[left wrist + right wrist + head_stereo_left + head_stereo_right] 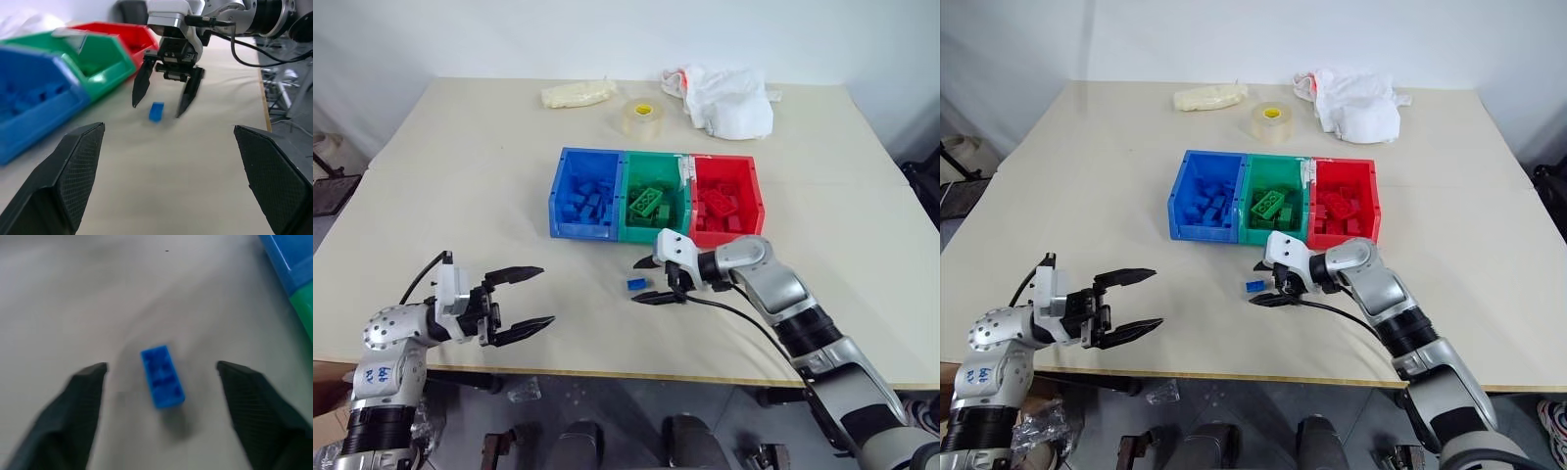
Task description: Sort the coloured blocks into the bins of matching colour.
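The right gripper (646,280) was down low over the table (460,176), its two black fingers spread apart with daylight between them, and one small blue block (635,283) lay flat on the surface right in that gap. In the right wrist view the block (163,376) sat between the two fingertips (83,382), clear of both, so nothing was pinched and the gripper held nothing. From the left wrist view the same story: the right gripper (168,100) pointed down at the table with a finger either side of the block (156,111), which rested just in front of the bins. Those bins stood in a joined row around the middle of the table, the blue bin (588,193) nearest the left edge, the green bin (656,197) in the centre, the red bin (725,196) toward the right edge, each with bricks of its own colour inside. The loose blue block lay between the bins and the near edge, roughly in front of the green bin. Over by the near left corner, the left gripper (524,300) hung just above the table, fingers wide apart and empty, well away from the block. A roll of tape (642,117), a white bag (729,98) and a pale packet (578,93) sat along the far edge.
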Robot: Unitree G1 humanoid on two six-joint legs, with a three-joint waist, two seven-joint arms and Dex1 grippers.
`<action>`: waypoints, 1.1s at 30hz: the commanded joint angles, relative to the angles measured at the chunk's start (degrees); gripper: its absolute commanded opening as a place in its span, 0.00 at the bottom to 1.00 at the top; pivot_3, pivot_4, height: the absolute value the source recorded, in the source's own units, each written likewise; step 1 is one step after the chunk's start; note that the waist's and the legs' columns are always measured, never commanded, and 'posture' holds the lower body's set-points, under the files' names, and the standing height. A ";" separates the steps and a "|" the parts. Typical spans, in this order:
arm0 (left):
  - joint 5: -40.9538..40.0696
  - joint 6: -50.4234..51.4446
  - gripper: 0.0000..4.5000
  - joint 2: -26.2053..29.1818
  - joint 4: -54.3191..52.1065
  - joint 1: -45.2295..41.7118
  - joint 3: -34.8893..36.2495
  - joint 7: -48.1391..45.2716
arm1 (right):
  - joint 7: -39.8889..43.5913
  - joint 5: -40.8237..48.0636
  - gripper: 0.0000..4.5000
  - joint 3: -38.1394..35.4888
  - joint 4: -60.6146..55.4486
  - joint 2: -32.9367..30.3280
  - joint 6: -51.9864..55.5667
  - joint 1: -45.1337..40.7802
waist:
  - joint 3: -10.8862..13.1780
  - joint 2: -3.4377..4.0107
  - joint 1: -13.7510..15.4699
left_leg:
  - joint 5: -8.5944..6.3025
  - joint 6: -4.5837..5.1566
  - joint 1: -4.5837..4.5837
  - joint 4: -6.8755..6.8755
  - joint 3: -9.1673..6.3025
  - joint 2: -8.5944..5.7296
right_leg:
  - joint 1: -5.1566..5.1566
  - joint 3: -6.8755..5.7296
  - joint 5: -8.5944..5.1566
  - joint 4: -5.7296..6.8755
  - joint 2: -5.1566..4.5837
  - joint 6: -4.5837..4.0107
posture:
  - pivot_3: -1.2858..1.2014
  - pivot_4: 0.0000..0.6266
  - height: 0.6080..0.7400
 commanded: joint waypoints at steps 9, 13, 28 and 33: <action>-1.71 0.16 1.00 0.52 -4.51 2.57 1.97 2.18 | 1.69 1.59 0.10 -3.55 -2.04 0.27 -3.20 -4.24 | 0.01 0.02 -0.60 | 0.00 -0.01 0.01 -0.04 0.03 0.07 | -0.03 0.00 0.00 0.01 0.06 0.00 | 0.52 0.24 1.00; -1.42 0.10 1.00 0.35 -3.90 1.85 1.40 2.61 | -4.38 1.65 0.10 -6.86 6.32 6.82 -6.10 -14.37 | 0.02 0.03 -1.58 | 0.03 -0.05 0.01 -0.04 0.07 0.10 | -0.05 0.01 0.00 0.03 0.07 0.00 | 0.52 0.24 1.00; 1.62 3.63 1.00 0.64 -2.56 -1.93 -0.36 9.85 | -19.06 -2.90 0.99 -12.27 39.06 18.00 -21.81 -32.83 | 0.02 0.05 -2.37 | 0.05 -0.09 0.04 -0.13 -0.08 0.08 | -0.05 -0.09 0.07 0.30 0.10 -0.13 | 0.52 0.24 1.00; 0.39 8.77 1.00 1.28 -3.49 -2.01 2.01 15.64 | -5.48 1.61 0.99 -11.91 19.20 9.29 -17.17 -19.57 | 0.01 0.03 -2.41 | 0.04 -0.08 0.04 -0.12 -0.14 0.09 | -0.03 -0.07 0.07 0.35 0.09 -0.13 | 0.52 0.24 1.00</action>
